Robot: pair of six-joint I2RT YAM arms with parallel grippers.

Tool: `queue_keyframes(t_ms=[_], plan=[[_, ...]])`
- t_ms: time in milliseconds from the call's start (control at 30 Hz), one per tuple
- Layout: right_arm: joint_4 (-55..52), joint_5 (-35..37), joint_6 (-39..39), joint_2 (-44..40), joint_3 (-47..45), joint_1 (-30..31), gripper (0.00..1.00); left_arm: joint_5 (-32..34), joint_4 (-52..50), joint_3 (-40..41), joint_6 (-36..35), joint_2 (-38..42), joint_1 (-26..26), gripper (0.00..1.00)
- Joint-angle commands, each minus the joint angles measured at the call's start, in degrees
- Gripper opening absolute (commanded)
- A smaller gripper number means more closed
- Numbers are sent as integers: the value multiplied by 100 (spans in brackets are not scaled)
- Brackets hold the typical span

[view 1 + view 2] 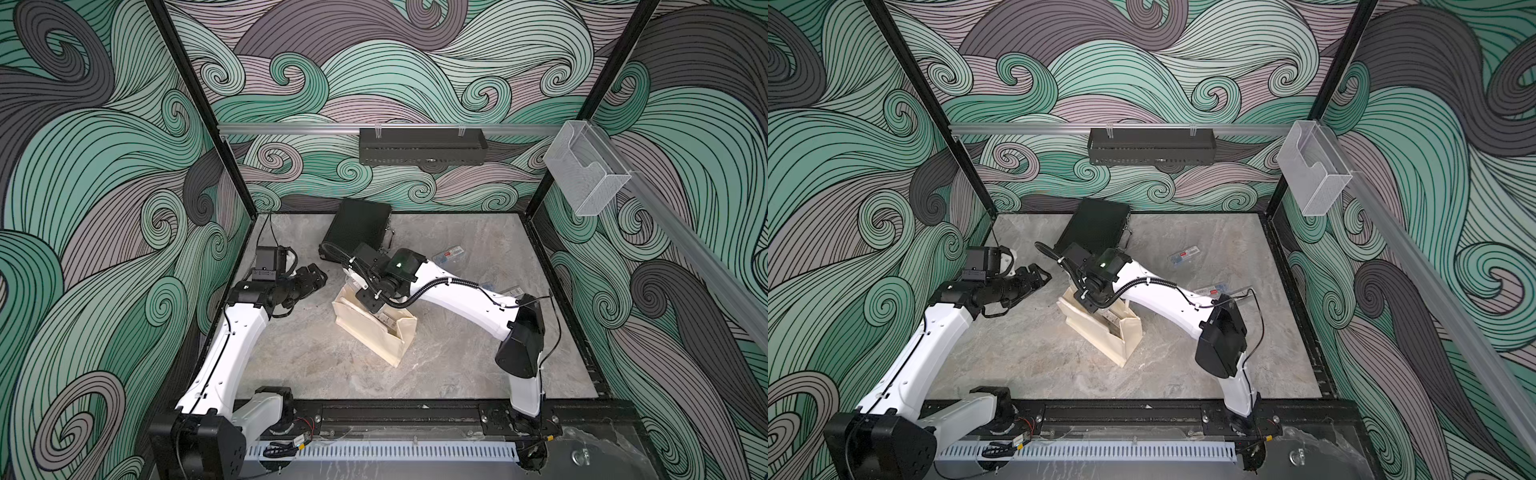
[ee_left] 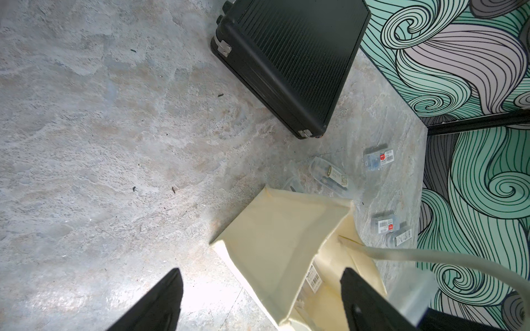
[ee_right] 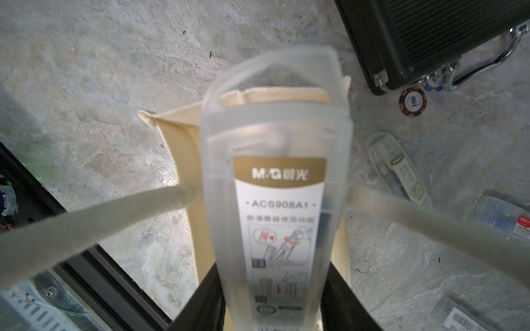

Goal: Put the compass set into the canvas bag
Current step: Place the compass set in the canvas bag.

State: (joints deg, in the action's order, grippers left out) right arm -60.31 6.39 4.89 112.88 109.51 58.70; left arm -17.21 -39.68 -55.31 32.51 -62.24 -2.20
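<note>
The canvas bag [image 1: 374,328] [image 1: 1104,332] stands open in the middle of the table, cream with pale loop handles. My right gripper [image 3: 271,286] [image 1: 370,301] is shut on the compass set [image 3: 278,186], a translucent plastic case with a gold and white label. It hangs over the bag's [image 3: 183,137] mouth, between the two handles. A case with a barcode label [image 2: 312,276] lies inside the bag [image 2: 281,235]. My left gripper [image 2: 261,275] [image 1: 313,276] is open and empty, just left of the bag, with both fingertips clear of its rim.
A black hard briefcase [image 1: 357,228] [image 2: 289,57] lies behind the bag, a poker chip [image 3: 412,101] beside its handle. Another clear compass case [image 2: 329,174] [image 3: 398,172] and small red-labelled boxes [image 2: 378,157] [image 1: 451,253] lie to the right. A black basket [image 1: 422,147] hangs on the rear wall.
</note>
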Motion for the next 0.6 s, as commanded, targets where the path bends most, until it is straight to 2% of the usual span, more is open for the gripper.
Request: queue_keyframes(t_ms=[0,233,567], plan=[[-209,-77,48,58,-171,-45,49,-133,121,2,-122,88,44,87],[-224,-249,144,285,-382,-126,49,-184,143,11,-102,31,44,87],[-317,75,261,485,-365,-139,53,-168,128,47,-123,14,44,87]])
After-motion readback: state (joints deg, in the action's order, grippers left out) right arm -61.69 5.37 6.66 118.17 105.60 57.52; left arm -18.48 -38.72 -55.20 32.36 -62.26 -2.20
